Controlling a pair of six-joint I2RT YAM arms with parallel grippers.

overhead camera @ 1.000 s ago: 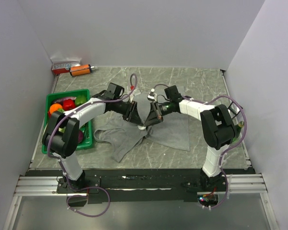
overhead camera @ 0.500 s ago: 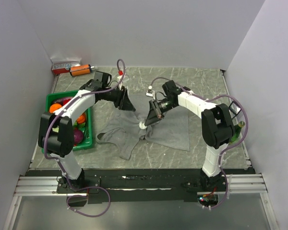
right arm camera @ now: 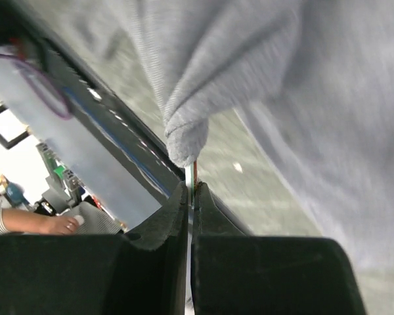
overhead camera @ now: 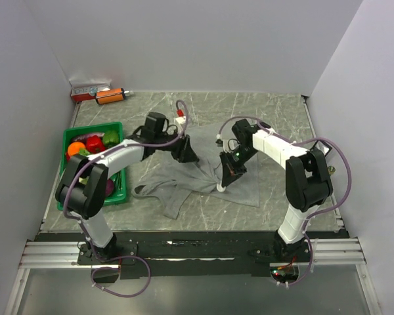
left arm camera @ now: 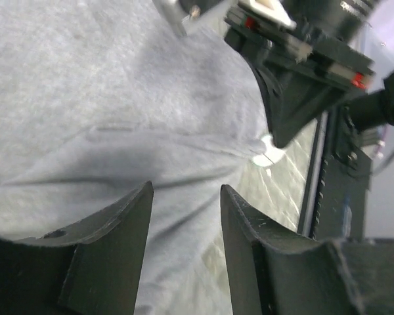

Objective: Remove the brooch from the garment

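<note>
Right of centre in the top view, the right claw [overhead camera: 221, 186] pinches the brooch [left arm camera: 268, 155] tight with the garment [overhead camera: 174, 180] attached, while the left claw [left arm camera: 186, 190] hangs half-open above it, empty.

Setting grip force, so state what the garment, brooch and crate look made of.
The garment looks like soft matte grey knit: fine ribs and fuzz show. The brooch is whitish, smooth and hard-looking, perhaps plastic; it is too small to be sure. The crate seems moulded green plastic: thin rigid rim.
</note>
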